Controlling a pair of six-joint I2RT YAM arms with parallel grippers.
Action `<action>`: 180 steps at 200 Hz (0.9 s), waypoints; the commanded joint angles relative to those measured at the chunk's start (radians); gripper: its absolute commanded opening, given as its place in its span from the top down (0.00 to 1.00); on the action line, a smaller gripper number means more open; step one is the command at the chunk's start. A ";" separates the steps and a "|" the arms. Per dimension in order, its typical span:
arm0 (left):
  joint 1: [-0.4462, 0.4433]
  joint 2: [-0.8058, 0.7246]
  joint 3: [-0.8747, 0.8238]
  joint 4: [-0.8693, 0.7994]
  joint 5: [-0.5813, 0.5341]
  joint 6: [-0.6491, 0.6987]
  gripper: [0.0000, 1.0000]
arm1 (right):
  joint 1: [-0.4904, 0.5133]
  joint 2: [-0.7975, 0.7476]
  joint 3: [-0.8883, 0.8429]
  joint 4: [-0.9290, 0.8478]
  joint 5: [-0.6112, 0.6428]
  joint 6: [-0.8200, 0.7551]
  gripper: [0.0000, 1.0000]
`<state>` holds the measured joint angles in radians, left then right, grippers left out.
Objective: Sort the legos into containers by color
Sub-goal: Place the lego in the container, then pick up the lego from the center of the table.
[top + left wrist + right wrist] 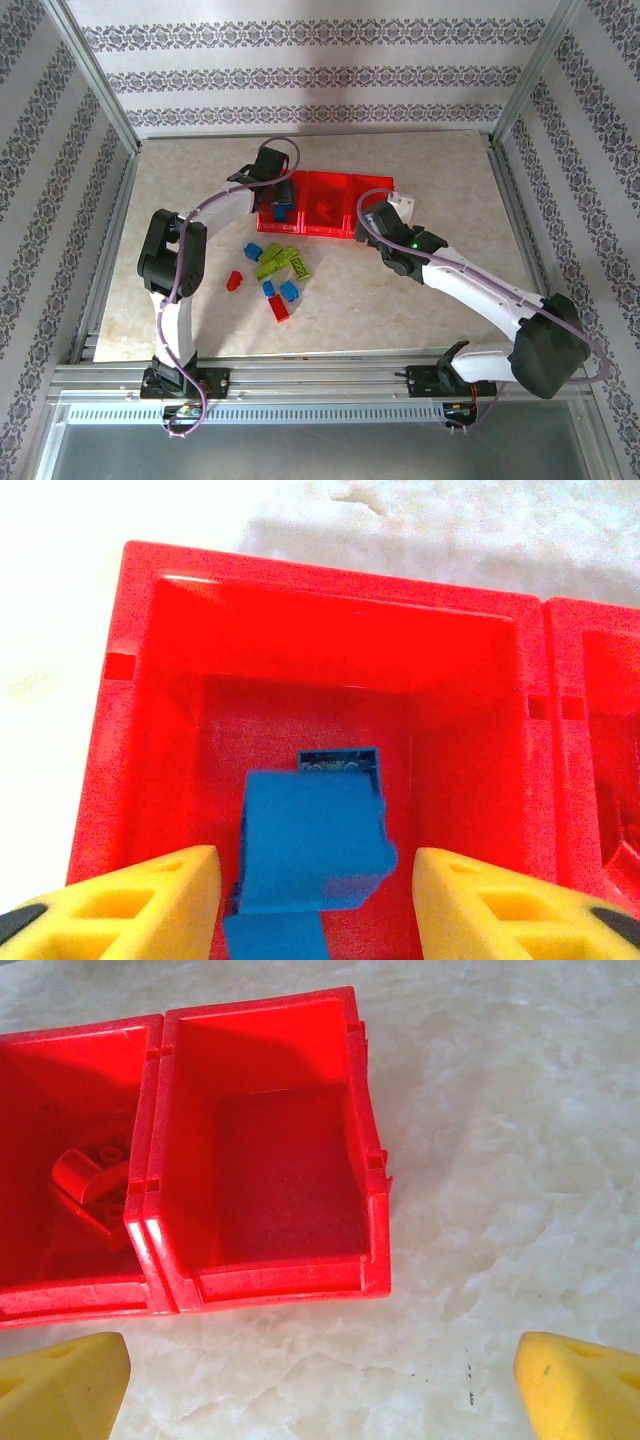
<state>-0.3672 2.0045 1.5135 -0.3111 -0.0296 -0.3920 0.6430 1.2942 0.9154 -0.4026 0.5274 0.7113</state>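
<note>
The red three-compartment tray (330,186) lies at the table's middle back. My left gripper (271,190) hangs over its left compartment (300,650), jaws open. Blue legos (315,840) lie between the yellow fingers (150,900), with a gap to each side. My right gripper (320,1390) is open above bare table at the near edge of the right compartment (290,1180), which holds nothing. A red lego (90,1175) lies in the middle compartment. Loose on the table in front of the tray are green legos (282,261), blue legos (289,291) and red legos (279,309).
The marble tabletop (427,303) has free room to the right and left of the loose pile. Metal frame posts (100,95) and patterned walls bound the table. The right arm (480,290) stretches across the right front.
</note>
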 commanded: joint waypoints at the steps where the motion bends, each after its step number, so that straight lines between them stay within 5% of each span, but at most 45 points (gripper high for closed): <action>1: -0.016 -0.006 0.002 -0.008 0.000 0.004 0.45 | -0.011 -0.029 -0.026 0.008 0.051 0.036 0.02; 105: -0.026 -0.258 -0.206 0.052 -0.015 -0.047 0.37 | -0.010 -0.060 -0.066 0.044 0.064 0.010 0.02; 180: -0.026 -0.524 -0.482 0.029 -0.076 -0.094 0.01 | -0.006 -0.103 -0.101 0.084 0.056 -0.047 0.02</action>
<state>-0.3805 1.5539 1.1130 -0.2726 -0.0593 -0.4526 0.6430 1.2182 0.8310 -0.3466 0.5613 0.7227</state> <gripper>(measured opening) 0.926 0.984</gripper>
